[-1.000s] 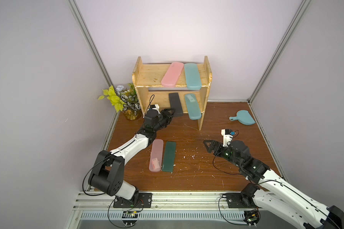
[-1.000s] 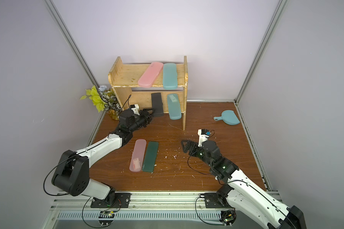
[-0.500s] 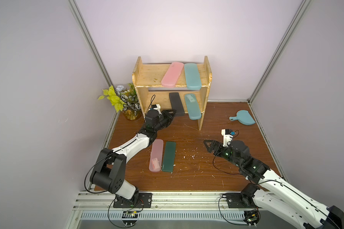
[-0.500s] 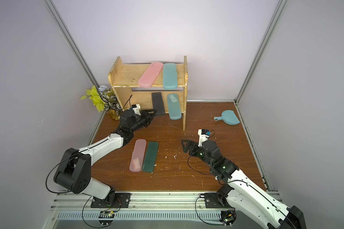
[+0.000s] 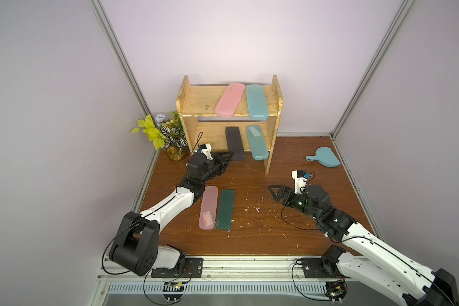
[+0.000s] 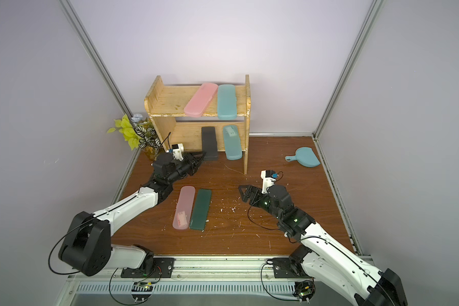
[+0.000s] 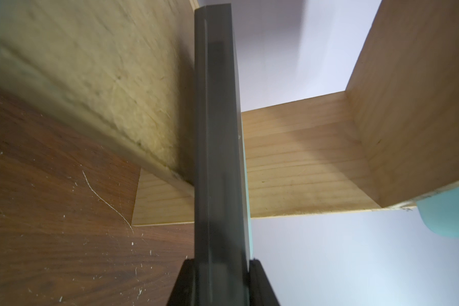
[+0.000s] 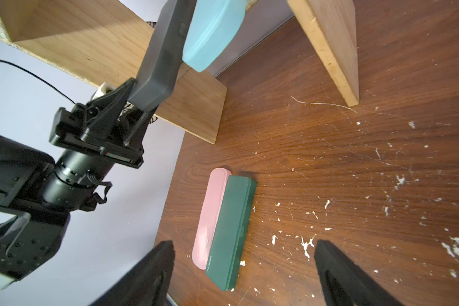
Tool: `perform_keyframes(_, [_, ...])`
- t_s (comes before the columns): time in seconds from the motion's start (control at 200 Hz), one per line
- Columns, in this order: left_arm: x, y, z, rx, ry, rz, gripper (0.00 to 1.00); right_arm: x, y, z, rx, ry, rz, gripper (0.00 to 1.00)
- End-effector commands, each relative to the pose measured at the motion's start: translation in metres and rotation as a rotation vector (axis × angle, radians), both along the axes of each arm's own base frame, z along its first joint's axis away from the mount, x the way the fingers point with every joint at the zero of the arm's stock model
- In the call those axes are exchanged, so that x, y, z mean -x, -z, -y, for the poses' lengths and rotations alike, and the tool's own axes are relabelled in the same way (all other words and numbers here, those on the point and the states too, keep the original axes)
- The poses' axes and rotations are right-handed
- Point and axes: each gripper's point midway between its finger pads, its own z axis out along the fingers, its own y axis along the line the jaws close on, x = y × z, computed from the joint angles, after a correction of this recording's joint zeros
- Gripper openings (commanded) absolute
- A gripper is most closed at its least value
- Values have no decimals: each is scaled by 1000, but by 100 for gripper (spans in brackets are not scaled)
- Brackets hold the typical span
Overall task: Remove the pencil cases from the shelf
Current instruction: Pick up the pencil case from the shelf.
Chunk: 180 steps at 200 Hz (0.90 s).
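Observation:
The wooden shelf [image 5: 202, 103] holds a pink pencil case [image 5: 229, 103] and a teal one [image 5: 256, 102] on its upper board. On the lower board lie a black case [image 5: 235, 143] and another teal case [image 5: 256, 143]. My left gripper [image 5: 229, 155] is shut on the black case's [image 7: 215, 132] near end, with one finger on each side [image 7: 220, 261]. A pink case [image 5: 208, 208] and a dark green case [image 5: 225, 209] lie side by side on the floor. My right gripper [image 5: 273, 192] hangs open and empty, its fingers spread [image 8: 244, 246] to the right of the green case [image 8: 231, 230].
A teal dustpan [image 5: 325, 157] lies at the back right by the wall. A potted plant [image 5: 167, 137] stands in the corner left of the shelf. White crumbs dot the brown floor [image 5: 257, 209]. The shelf's right side panel [image 5: 269, 159] stands between the arms.
My left gripper has closed on the near end of the black case. The right arm has barely moved.

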Motion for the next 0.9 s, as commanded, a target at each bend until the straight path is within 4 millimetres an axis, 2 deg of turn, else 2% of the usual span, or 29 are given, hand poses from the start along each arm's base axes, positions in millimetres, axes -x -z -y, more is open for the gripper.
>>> perform_keyframes(0.0, [26, -33, 4, 54, 71, 108, 11, -4, -48, -17, -134, -54, 83, 90])
perform_keyframes(0.26, [82, -34, -5, 69, 152, 125, 9, -1, -86, -44, -323, -169, 126, 87])
perform_keyframes(0.475, [122, -33, -7, 73, 244, 136, 8, 5, -115, -74, -421, -309, 146, 84])
perform_keyframes(0.636, [141, -34, -11, 81, 269, 143, 7, 5, -127, -90, -459, -330, 156, 82])
perform_keyframes(0.896, [159, -38, -11, 108, 322, 162, 6, 7, -132, -115, -518, -364, 117, 74])
